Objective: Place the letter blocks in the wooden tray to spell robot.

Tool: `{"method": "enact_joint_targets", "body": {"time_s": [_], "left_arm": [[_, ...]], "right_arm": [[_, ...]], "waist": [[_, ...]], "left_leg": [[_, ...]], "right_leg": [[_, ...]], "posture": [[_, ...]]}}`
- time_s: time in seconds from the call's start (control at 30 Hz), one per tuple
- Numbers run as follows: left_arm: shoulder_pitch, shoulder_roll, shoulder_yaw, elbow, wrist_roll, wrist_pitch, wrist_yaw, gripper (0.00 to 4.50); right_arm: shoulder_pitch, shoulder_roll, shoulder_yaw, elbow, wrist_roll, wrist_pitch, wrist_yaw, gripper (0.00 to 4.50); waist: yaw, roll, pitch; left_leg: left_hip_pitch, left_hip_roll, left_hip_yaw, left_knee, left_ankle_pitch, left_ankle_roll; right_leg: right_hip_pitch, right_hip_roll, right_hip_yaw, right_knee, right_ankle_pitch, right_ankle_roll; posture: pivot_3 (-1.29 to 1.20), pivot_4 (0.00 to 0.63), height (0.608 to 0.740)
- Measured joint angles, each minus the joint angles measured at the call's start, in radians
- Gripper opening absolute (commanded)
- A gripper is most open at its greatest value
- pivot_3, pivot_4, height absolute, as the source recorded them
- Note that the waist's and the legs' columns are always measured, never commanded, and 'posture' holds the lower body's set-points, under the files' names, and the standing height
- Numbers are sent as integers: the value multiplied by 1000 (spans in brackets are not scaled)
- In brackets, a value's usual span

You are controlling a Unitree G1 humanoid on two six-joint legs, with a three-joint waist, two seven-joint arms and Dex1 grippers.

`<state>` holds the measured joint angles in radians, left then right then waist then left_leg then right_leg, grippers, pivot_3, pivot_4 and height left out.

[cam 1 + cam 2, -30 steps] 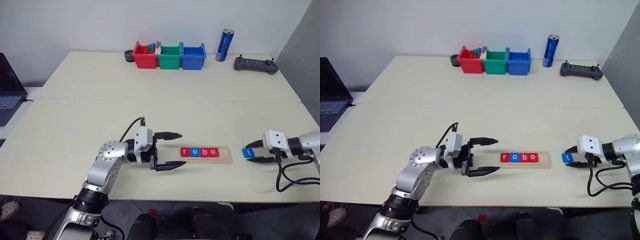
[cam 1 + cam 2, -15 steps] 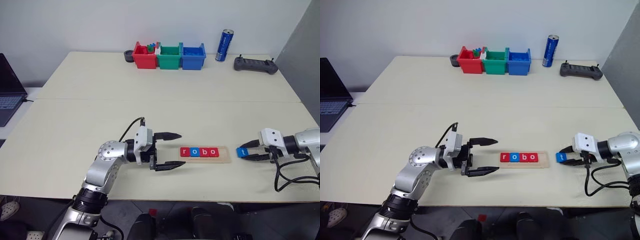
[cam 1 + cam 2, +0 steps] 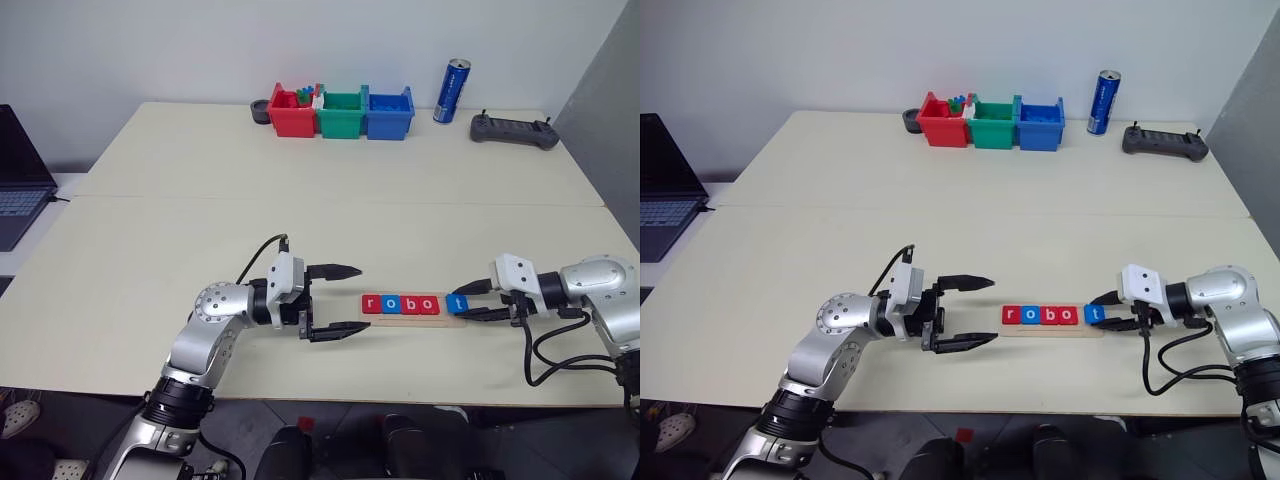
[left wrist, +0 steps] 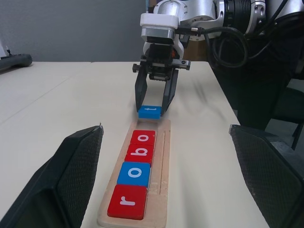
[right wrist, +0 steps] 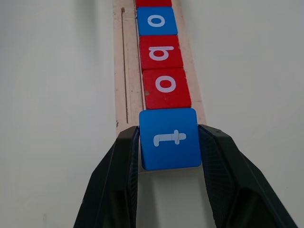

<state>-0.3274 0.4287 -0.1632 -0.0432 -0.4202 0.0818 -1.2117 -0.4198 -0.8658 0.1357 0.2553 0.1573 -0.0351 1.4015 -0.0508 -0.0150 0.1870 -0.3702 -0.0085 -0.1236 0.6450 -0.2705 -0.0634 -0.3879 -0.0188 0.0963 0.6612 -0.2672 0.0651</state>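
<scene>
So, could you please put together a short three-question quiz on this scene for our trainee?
1. True or false: the right pincer holds the blue t block.
2. Which letters already sit in the wooden tray? A) r, o, b, o B) r, o, t C) b, o, t
3. Fill in: the left pincer stands ____, holding nothing.

Key:
1. True; the block is clamped between its fingers at the tray's free end.
2. A
3. open

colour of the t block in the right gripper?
Blue with a white letter. The t block shows best in the right wrist view, pinched in the right gripper.
</scene>
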Motion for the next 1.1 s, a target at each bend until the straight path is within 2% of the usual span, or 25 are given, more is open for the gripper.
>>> {"method": "enact_joint_targets", "body": {"time_s": [1.1], "left_arm": [[12,15,0,-24,-1,5,1,4500]], "right_arm": [[-58,24,28,74,-57,-57,-7,1471]], "waist": [[0,0,0]], "left_leg": [[0,0,0,0,0,0]], "right_leg": [[0,0,0,0,0,0]], "posture": [[0,150,740]]}}
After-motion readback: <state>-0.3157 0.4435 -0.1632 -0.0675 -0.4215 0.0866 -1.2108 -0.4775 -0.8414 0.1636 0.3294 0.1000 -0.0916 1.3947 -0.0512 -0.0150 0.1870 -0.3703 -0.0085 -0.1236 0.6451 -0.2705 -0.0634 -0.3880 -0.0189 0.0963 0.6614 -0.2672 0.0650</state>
